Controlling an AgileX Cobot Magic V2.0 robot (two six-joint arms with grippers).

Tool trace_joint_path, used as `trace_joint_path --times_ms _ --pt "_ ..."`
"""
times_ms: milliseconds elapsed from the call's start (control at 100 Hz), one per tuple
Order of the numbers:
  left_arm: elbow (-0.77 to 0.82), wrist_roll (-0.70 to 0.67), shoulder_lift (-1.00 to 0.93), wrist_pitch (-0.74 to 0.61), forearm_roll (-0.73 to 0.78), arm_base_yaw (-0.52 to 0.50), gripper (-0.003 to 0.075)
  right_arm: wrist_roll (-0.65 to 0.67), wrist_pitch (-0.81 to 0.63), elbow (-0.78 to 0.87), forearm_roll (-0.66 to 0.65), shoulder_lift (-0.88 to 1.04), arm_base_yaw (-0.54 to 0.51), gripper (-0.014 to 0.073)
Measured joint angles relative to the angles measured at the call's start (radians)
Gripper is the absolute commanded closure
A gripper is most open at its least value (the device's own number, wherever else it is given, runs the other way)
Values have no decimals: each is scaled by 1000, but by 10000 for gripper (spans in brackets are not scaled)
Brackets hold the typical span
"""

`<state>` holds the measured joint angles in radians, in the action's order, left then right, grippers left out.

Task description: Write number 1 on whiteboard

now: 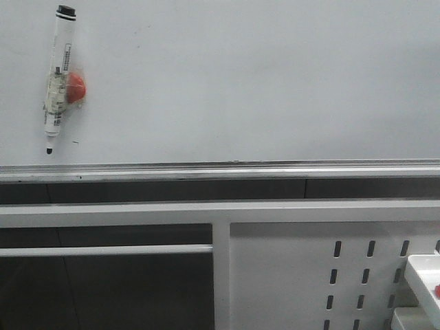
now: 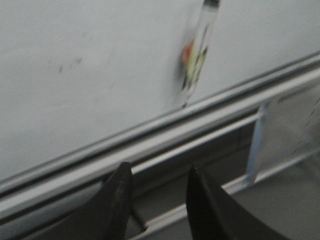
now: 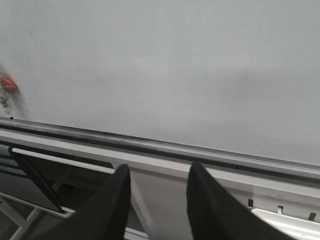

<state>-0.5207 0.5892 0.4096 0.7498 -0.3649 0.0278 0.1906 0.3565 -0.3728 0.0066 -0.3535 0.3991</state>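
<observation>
White-barrelled marker (image 1: 57, 79) hangs near-upright on the whiteboard (image 1: 240, 82) — far left, likely nearer the left gripper (image 2: 155, 200). Both it and the right gripper (image 3: 156, 200) stand open, empty.

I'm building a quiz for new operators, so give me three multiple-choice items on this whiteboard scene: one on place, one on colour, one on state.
1. Where on the pale grey-white whiteboard is the white-barrelled marker pen?
A. upper right
B. left side
C. lying on the silver aluminium rail

2. What colour is the round holder behind the marker pen?
A. red
B. blue
C. green

3. What state is the left gripper in?
A. shut on the marker pen
B. open, holding nothing
C. shut on the rail

Answers: 1 B, the front view shows the pen on the board's left side, above the rail. 2 A, a red blob shows beside the barrel. 3 B, the left wrist view shows a bare gap between its dark fingers.
</observation>
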Motion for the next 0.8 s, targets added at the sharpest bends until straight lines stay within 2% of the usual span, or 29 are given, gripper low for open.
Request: trace_joint_path --times_ms 70,180,410,530,700,800 --pt "-8 -90 32 47 198 37 505 -1 0 0 0 -13 0 347" --pt "-11 -153 70 108 365 94 505 -2 -2 0 0 -15 0 347" --pt "-11 -172 152 88 378 196 503 -2 -6 0 0 -17 0 347" --pt "-11 -174 184 -24 249 228 460 -2 -6 0 0 -17 0 347" --pt "17 -115 204 -323 -123 263 234 -2 -8 0 0 -17 0 347" --pt "38 -79 240 -406 -220 289 241 -2 -8 0 0 -17 0 347"
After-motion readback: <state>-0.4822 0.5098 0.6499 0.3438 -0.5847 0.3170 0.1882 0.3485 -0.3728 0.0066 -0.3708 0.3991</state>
